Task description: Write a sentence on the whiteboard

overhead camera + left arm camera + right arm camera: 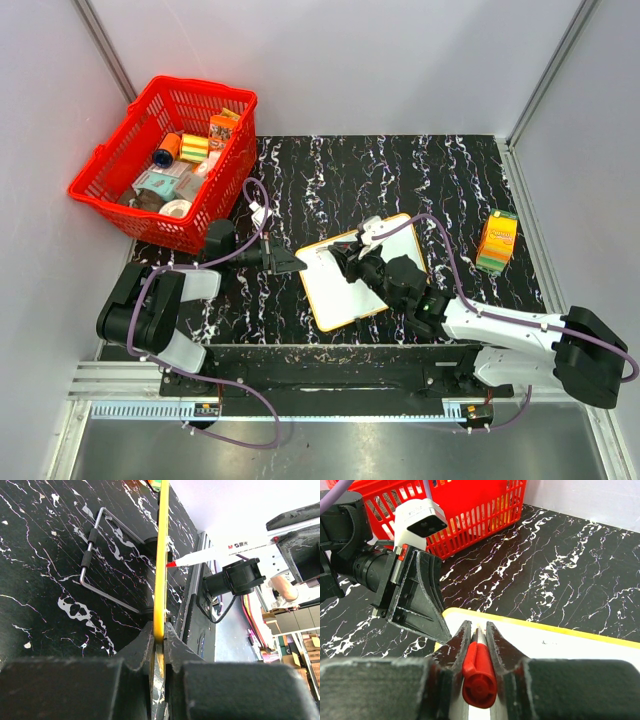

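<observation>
The whiteboard point(372, 272), white with an orange-yellow rim, is held up above the black marbled table in the middle. My left gripper point(298, 262) is shut on its left rim; the left wrist view shows the rim point(161, 555) edge-on between the closed jaws point(159, 636). My right gripper point(347, 262) is over the board's left part, shut on a red-ended marker point(479, 677). The marker point(225, 550) has its red tip close to the board face. The board point(570, 650) looks blank near the pen; no red sentence can be made out.
A red basket point(100, 195) with several packets stands at the back left and also shows in the right wrist view point(470, 515). An orange and yellow carton point(497, 241) stands at the right. A bent metal wire stand point(92, 565) shows beside the board's rim.
</observation>
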